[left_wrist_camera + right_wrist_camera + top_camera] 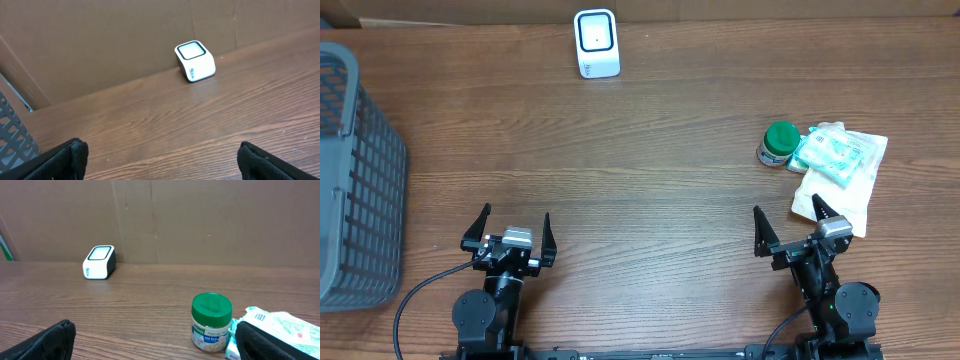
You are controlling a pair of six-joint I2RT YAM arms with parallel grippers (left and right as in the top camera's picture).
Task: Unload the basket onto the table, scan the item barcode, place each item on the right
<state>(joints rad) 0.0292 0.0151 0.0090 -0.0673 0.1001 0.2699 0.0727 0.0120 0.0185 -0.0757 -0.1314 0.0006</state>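
Standing item: green-lidded round jar [779, 143], long axis upright, lid skyward, near right edge of wooden tabletop [650, 170].
Left pincer [515, 215]: released.
Right pincer [787, 206]: released.

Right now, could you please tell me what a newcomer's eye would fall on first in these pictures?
Most likely the green-lidded jar on the right of the table, beside a white and teal packet. Next come the small white scanner, standing alone at the far edge, and the grey basket on the left. The left gripper and right gripper are open and empty at the near edge.
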